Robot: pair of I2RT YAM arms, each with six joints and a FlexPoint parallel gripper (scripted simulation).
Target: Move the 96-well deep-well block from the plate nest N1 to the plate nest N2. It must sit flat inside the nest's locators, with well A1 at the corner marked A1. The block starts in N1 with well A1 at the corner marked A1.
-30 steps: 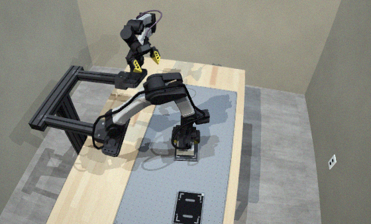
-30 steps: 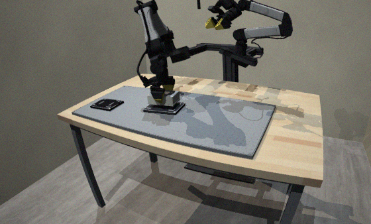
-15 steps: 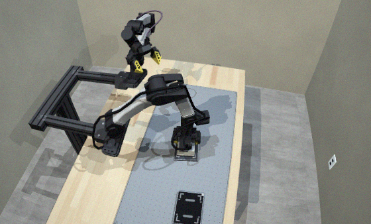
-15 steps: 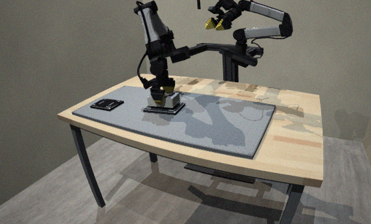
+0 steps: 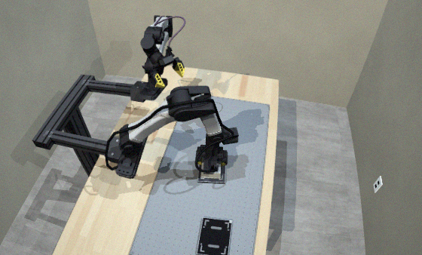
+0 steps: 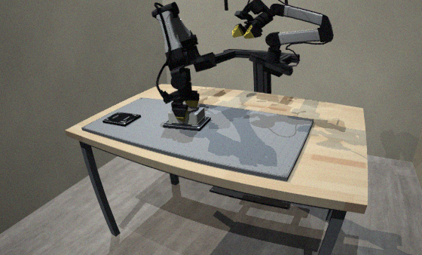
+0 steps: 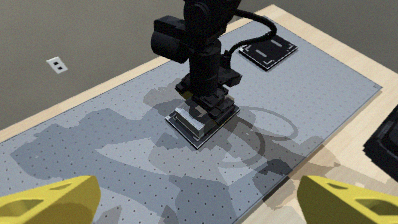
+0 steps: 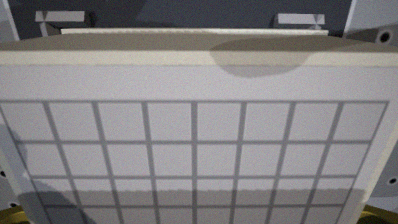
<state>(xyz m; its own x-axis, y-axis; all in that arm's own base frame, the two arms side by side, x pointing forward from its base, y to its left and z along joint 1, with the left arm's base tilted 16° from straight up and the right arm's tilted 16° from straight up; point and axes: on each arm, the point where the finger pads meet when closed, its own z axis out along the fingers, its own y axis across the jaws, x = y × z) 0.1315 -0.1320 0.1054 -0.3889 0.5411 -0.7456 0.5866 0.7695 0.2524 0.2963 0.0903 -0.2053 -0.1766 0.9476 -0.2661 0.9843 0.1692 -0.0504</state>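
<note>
The pale deep-well block (image 5: 212, 175) (image 6: 201, 115) (image 7: 190, 122) (image 8: 200, 82) is at the middle nest (image 5: 211, 181) (image 6: 185, 127) (image 8: 185, 20), low over or in its locators. It looks level; whether it is fully seated I cannot tell. My right gripper (image 5: 212, 164) (image 6: 186, 108) (image 8: 195, 197) points straight down and is shut on the block, fingers on two opposite sides. The other nest (image 5: 215, 236) (image 6: 121, 118) (image 7: 269, 50) is empty. My left gripper (image 5: 172, 81) (image 6: 242, 35) (image 7: 199, 184) is open and empty, high up and far from the block. The A1 marks are not readable.
Both nests stand on the grey perforated board (image 5: 185, 211) (image 6: 249, 151) (image 7: 125, 165) on the wooden table (image 5: 98, 211) (image 6: 339, 181). The right arm reaches over the board from the mounting frame (image 5: 65, 113). A loose cable loop hangs along the right arm.
</note>
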